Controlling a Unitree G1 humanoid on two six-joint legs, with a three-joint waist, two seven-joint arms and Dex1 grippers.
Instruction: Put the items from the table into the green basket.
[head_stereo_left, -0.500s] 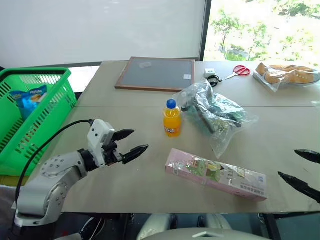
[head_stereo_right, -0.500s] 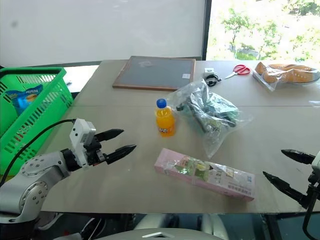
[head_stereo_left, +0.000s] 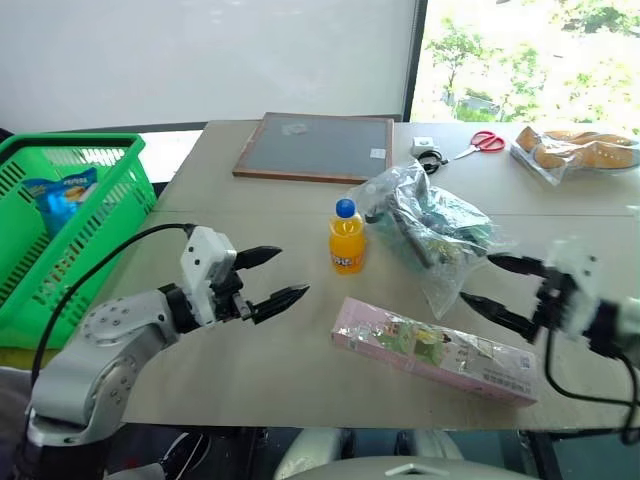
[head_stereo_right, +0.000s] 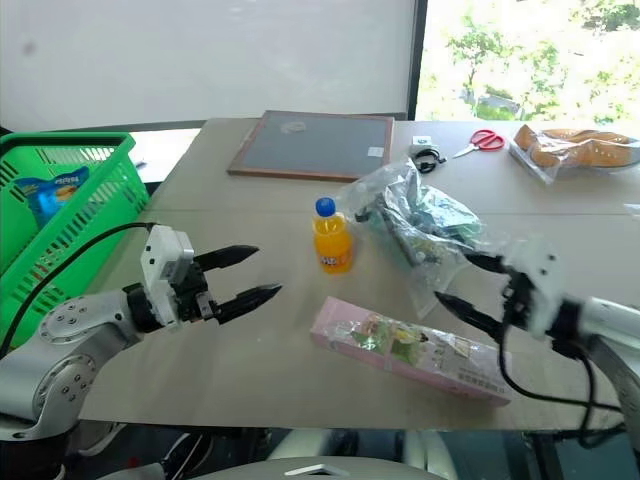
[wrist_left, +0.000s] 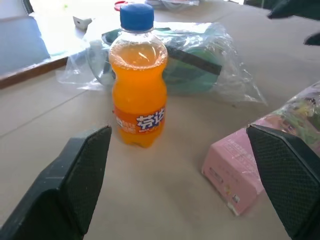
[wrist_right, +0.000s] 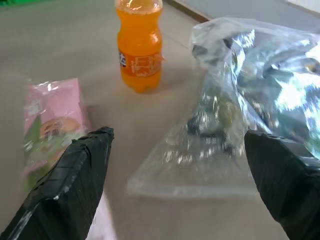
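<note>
I am positioning both wide-open, empty end effectors, left and right, for pickup; next, closing on the clear plastic bag.

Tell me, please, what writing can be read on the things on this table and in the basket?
Orange drink bottle: white characters reading "芬达" on its orange-red label.
Pink carton: small print on its end, too small to read.
Blue packet in the green basket: a logo, too blurred to read.
</note>
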